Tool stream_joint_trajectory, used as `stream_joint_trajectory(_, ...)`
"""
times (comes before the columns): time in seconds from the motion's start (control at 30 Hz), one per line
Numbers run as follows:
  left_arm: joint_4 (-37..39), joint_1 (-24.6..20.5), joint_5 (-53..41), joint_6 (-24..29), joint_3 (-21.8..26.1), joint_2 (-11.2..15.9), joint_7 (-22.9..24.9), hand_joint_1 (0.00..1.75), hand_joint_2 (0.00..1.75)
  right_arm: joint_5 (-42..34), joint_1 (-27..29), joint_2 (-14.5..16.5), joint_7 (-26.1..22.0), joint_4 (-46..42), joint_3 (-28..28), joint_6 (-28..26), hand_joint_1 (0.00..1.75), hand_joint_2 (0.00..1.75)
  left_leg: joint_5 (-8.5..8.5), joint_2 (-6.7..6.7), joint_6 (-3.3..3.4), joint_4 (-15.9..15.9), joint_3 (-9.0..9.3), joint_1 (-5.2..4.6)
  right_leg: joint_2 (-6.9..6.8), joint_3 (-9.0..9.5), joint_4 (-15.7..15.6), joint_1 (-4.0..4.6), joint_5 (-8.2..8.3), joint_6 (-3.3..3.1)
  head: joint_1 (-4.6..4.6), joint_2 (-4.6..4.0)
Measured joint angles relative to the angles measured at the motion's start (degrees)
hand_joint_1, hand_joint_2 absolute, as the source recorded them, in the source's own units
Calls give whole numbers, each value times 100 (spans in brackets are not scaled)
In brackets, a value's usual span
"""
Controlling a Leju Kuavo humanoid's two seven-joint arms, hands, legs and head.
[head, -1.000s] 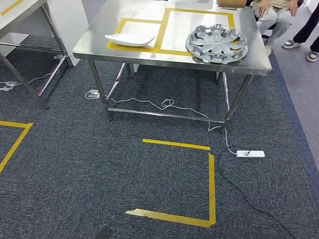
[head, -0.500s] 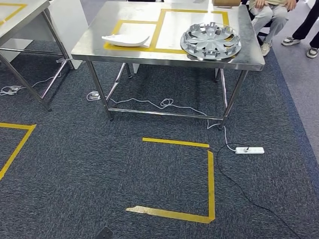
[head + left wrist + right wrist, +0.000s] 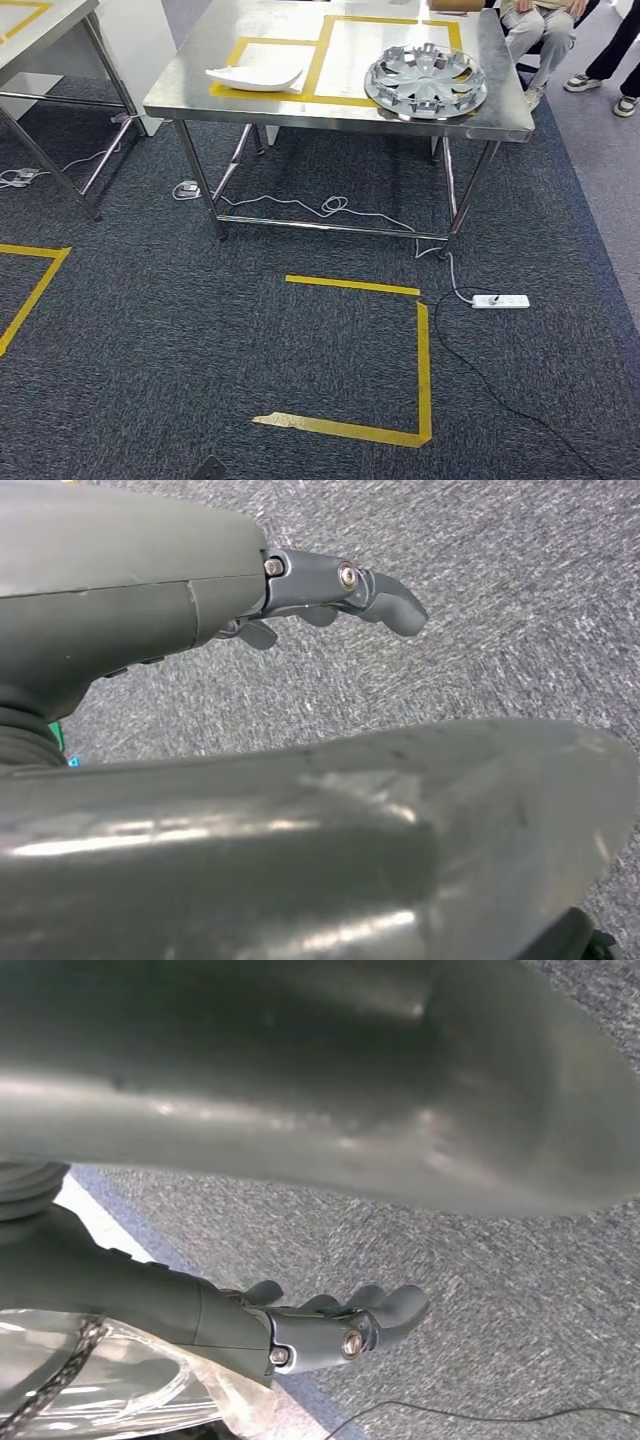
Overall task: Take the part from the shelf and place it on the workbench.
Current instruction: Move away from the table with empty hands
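A steel workbench (image 3: 196, 88) stands ahead in the head view, marked with yellow tape frames. A flat white part (image 3: 255, 77) lies in its left frame. A silver wheel cover (image 3: 425, 80) rests by the right frame, near the front edge. My left hand (image 3: 302, 590) hangs over the dark carpet with its fingers stretched out, holding nothing. My right hand (image 3: 302, 1335) likewise hangs over the carpet, fingers extended, nothing in it.
A second steel table (image 3: 30, 25) stands at the far left, a white cabinet (image 3: 140, 40) beside it. Yellow floor tape (image 3: 423, 360) marks a square before the bench. A power strip (image 3: 500, 301) and cables lie on the floor near the bench's right front leg. People (image 3: 543, 30) sit behind it.
The whole picture has shifted a little: the bench now sits slightly higher and further left in the frame, so the camera moved. Nothing on the bench has moved.
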Motion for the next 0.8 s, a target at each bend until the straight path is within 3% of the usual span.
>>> stream_joint_trajectory(0.27,0,-1,29,-54,21,8,9,0,0,26,-7,0,0,0,0,0,0,0,0,0,1,5,-6,-4,0,-3,-1,-8,9,14,-1,0)
stream_joint_trajectory(0.37,0,-5,57,-60,42,17,40,0,0,43,-8,10,0,0,1,2,0,0,54,-6,90,-66,25,-11,-10,23,-49,-31,44,98,-4,0)
stream_joint_trajectory(0.43,0,-15,64,-62,62,15,56,0,0,56,-15,10,1,0,0,1,0,0,160,-1,152,-229,64,21,5,-38,101,-35,-125,151,4,0)
stream_joint_trajectory(0.5,0,-23,64,-62,76,11,63,0,0,65,-24,6,2,0,0,1,0,0,228,5,149,-299,31,51,22,-324,716,-59,-546,195,10,0)
stream_joint_trajectory(0.53,0,-24,64,-62,80,10,65,0,0,67,-23,5,2,0,0,2,0,0,250,6,130,-296,-10,62,25,-505,1109,-81,-744,227,9,0)
stream_joint_trajectory(0.57,0,-20,63,-62,83,9,66,0,0,68,-20,4,2,0,0,2,0,0,269,6,102,-285,-52,76,25,-624,1388,-107,-839,262,7,0)
stream_joint_trajectory(0.6,0,-16,63,-62,84,7,66,0,0,68,-15,3,2,0,-1,2,0,0,289,6,70,-262,-100,98,24,-644,1467,-135,-817,304,6,0)
stream_joint_trajectory(0.63,0,-14,63,-62,86,5,66,0,0,68,-13,1,2,0,-1,2,0,0,304,5,32,-221,-154,132,23,-547,1303,-169,-683,350,6,-1)
stream_joint_trajectory(0.7,-1,-15,62,-61,89,13,66,0,0,70,-26,3,2,0,-1,3,0,0,306,0,-73,-76,-281,203,20,-191,609,-233,-335,454,13,0)
stream_joint_trajectory(0.73,-1,-16,61,-59,91,19,66,0,0,72,-32,10,0,-1,-1,4,0,0,286,-5,-136,20,-339,220,24,-94,350,-249,-217,442,14,-2)
stream_joint_trajectory(0.8,-1,-18,61,-56,95,34,66,0,0,74,-44,25,-3,-1,0,7,0,0,260,-12,-236,124,-395,217,30,-106,257,-240,-159,299,-7,-2)
